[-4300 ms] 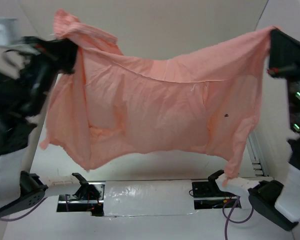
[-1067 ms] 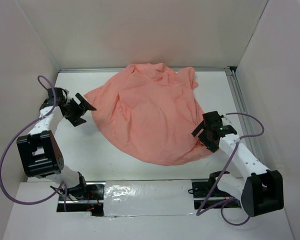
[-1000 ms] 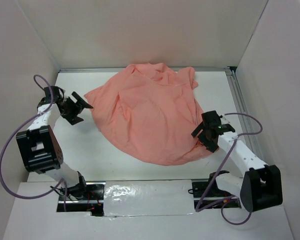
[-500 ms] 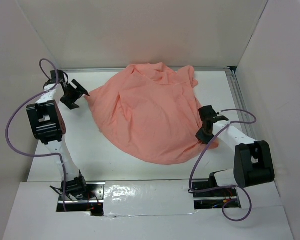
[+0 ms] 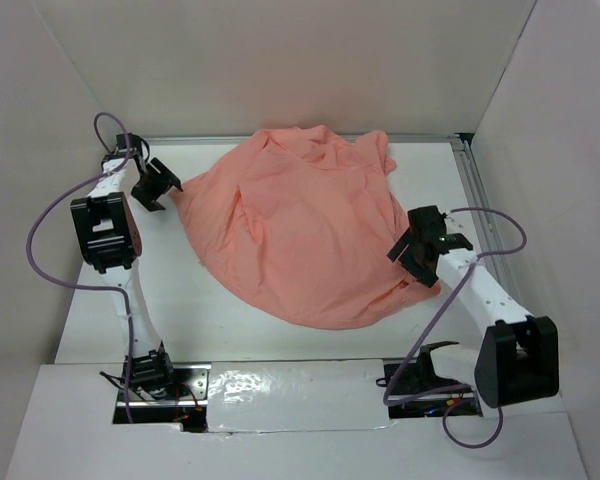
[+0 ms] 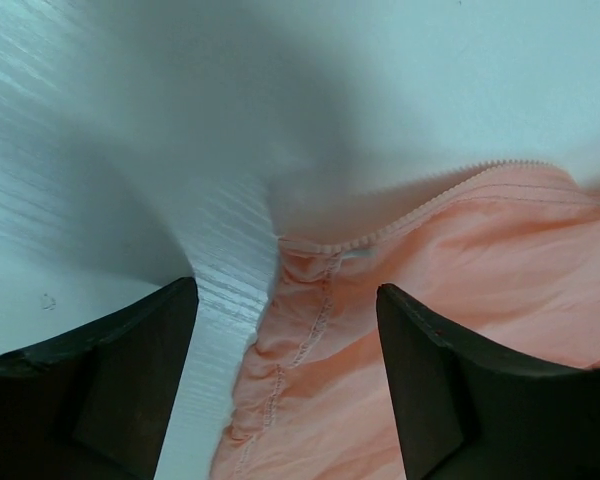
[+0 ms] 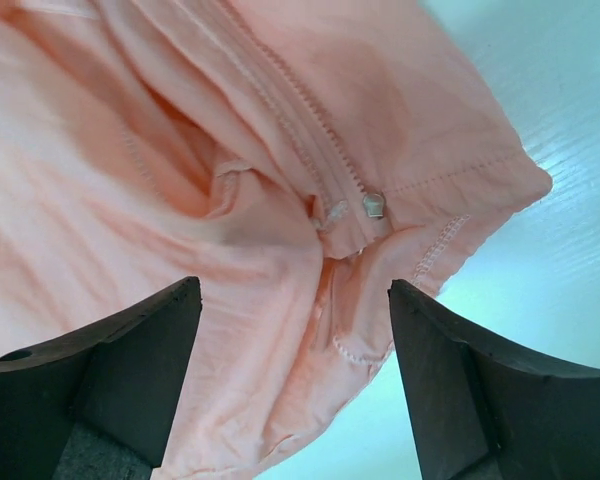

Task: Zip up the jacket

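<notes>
Jacket (image 5: 300, 235), top view: crumpled in a heap mid-table (image 5: 180, 300), no longer hung between the arms as it was seconds ago; let go, zipping not yet begun.
Left gripper (image 5: 158, 183), top view: shifted out to the heap's 10 o'clock edge, arm reaching far, just beside the fabric.
Right gripper (image 5: 420, 245), top view: at the 4 o'clock edge, over the hem, forearm trailing toward 5 o'clock.
Left wrist view: fingers spread, empty; zipper teeth (image 6: 420, 208) along the fabric edge, running toward 2 o'clock.
Right wrist view: fingers spread, holding nothing; zipper pull (image 7: 374, 206) between them near the hem corner, probably the next grasp.
</notes>
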Robot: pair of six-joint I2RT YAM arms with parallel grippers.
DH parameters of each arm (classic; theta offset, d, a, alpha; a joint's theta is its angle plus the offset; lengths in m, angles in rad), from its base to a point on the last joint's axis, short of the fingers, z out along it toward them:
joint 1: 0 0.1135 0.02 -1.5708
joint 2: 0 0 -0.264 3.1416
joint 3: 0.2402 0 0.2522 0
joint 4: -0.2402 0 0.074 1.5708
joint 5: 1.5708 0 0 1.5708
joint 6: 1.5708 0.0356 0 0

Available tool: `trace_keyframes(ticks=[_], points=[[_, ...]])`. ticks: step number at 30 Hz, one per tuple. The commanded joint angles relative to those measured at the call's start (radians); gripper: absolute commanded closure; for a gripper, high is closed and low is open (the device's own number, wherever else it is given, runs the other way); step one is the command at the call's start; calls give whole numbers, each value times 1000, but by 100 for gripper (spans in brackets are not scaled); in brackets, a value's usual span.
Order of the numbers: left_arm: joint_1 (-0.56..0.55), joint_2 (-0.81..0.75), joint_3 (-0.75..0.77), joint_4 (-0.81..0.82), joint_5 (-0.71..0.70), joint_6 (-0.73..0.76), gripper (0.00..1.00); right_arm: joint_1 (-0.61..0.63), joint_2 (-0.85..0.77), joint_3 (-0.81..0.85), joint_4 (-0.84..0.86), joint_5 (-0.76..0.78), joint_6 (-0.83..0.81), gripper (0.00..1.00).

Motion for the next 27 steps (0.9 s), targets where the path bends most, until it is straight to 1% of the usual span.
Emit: trace_keyframes(ticks=[1,2,4,5,7,8,9,10,13,15,17,18,20,21,22,25,26,27], points=[[-3,56,22,-16,-4,13,19,-21,-79,27,-25,-25,-27,17],[-8,56,20,-6,1,22,28,-25,-99,27,-23,-31,-32,17],[-18,49,-7,18,7,37,40,-47,-117,22,-18,-41,-31,16],[-23,46,-21,35,-2,44,51,-53,-131,22,-14,-47,-34,16],[-40,41,-40,79,-11,68,61,-70,-142,13,-5,-62,-41,16],[-44,43,-37,84,-16,71,76,-74,-151,11,2,-83,-49,16],[-46,52,-29,89,-18,74,81,-82,-156,4,3,-91,-53,16],[-46,55,-9,89,-12,77,100,-86,-166,4,5,-94,-54,16],[-46,47,14,89,-5,96,100,-102,-192,-9,-11,-90,-60,16],[-46,-3,0,90,-30,96,100,-111,-212,-19,-15,-88,-66,16],[-46,-51,-50,125,-76,112,100,-125,-243,-33,-5,-91,-70,16],[-46,-104,-70,147,-79,128,100,-126,-252,-39,2,-102,-73,16],[-46,-156,-122,188,-68,163,100,-131,-269,-50,14,-110,-76,16],[-55,-213,-165,202,-91,172,100,-131,-272,-52,21,-116,-81,16],[-61,-238,-191,236,-106,175,100,-161,-268,-50,22,-116,-78,16],[-93,-328,-262,290,-105,214,100,-169,-258,-49,25,-123,-89,16],[-121,-363,-280,291,-108,218,100,-168,-257,-50,23,-124,-89,16],[-136,-381,-293,297,-160,225,100,-169,-255,-50,28,-128,-95,16]])
